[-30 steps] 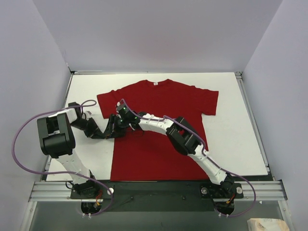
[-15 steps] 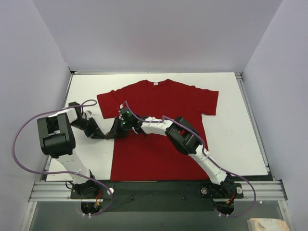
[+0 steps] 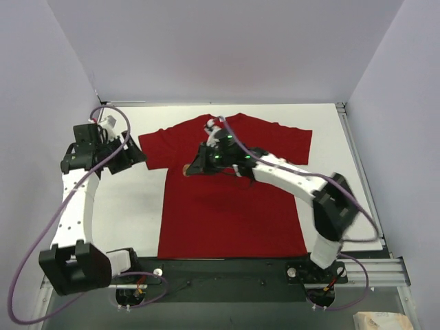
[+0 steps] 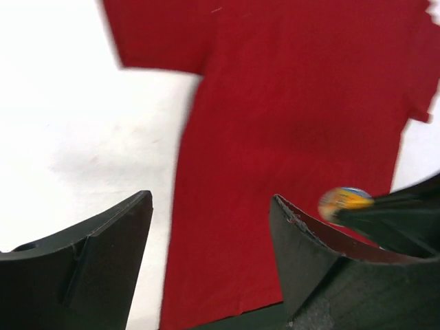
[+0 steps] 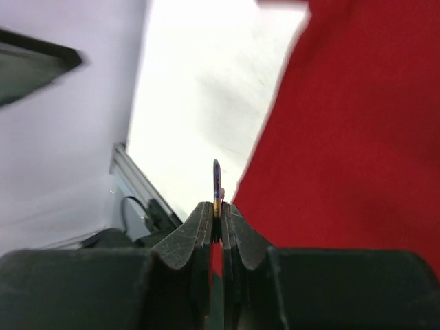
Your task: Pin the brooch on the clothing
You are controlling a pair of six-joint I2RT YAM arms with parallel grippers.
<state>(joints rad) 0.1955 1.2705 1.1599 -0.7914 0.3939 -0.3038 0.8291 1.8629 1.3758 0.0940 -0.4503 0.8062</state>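
Observation:
The clothing (image 3: 230,196) is a dark red T-shirt lying flat on the white table, also in the left wrist view (image 4: 295,103) and the right wrist view (image 5: 357,137). My right gripper (image 3: 194,167) hovers over the shirt's left chest area, shut on the brooch (image 3: 187,170). The right wrist view shows the brooch (image 5: 216,184) edge-on, pinched between the closed tips of the right gripper (image 5: 217,206). The left wrist view shows its orange and blue face (image 4: 344,201). My left gripper (image 3: 134,157) is raised beside the shirt's left sleeve. Its jaws (image 4: 212,199) stand wide open and empty.
The white table (image 3: 357,172) shows bare surface on both sides of the shirt. Grey walls enclose it on three sides. An aluminium rail (image 3: 227,271) with the arm bases runs along the near edge. Purple cables loop off both arms.
Both grippers were together at the shirt's left edge. The left gripper has opened and swung up and left. The right gripper has closed on the brooch and carried it farther onto the shirt.

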